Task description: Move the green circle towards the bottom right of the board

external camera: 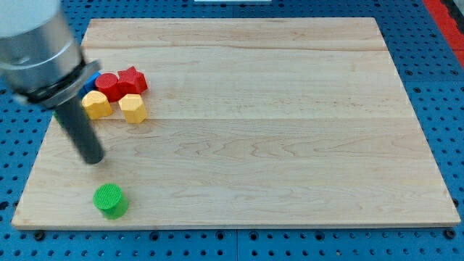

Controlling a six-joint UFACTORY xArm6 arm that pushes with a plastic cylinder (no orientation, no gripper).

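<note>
Wooden board [290, 130], my tip [93, 159] above green circle [110, 199]

circle [110, 200] below my tip [93, 159], view's bottom-left

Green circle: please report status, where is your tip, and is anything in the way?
My tip above-left of green circle, not touching. Circle near board bottom-left corner. Nothing between circle and bottom right.

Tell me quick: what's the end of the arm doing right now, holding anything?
My tip: bare rod, holds nothing, touches no block; it sits above-left of the green round block.
</note>
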